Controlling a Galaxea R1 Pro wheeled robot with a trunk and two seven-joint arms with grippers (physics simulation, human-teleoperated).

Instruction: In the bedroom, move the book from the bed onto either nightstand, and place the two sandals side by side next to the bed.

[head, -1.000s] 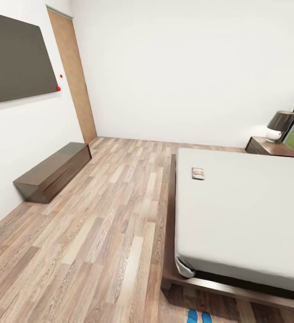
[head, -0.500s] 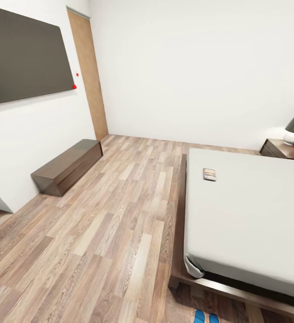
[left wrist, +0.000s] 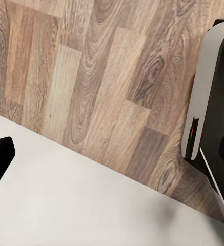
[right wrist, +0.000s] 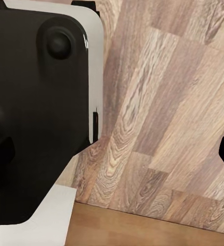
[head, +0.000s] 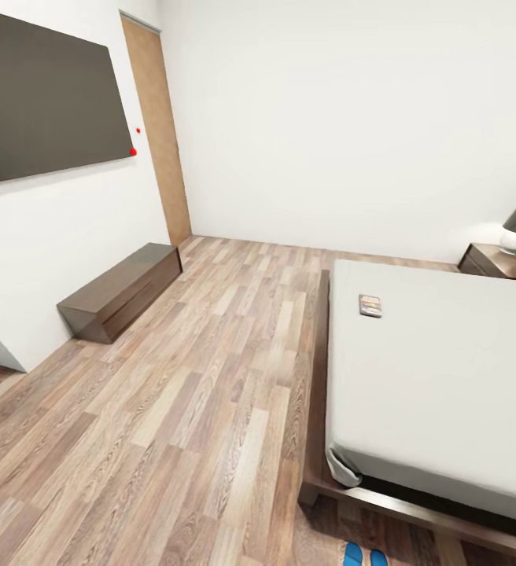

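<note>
Glossy black robot base (right wrist: pixel 35 113) with rounded white edging

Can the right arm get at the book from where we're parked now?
Probably not yet. The book lies far up the bed, well beyond the foot end nearest us; the way along the floor beside it looks free.

Head cam high, wide; wrist cams low, close.
Head looks down across floor (head: pixel 211 377) toward bed (head: pixel 439 377); both wrists face down near the same plank floor (left wrist: pixel 106 87) (right wrist: pixel 163 102).
</note>
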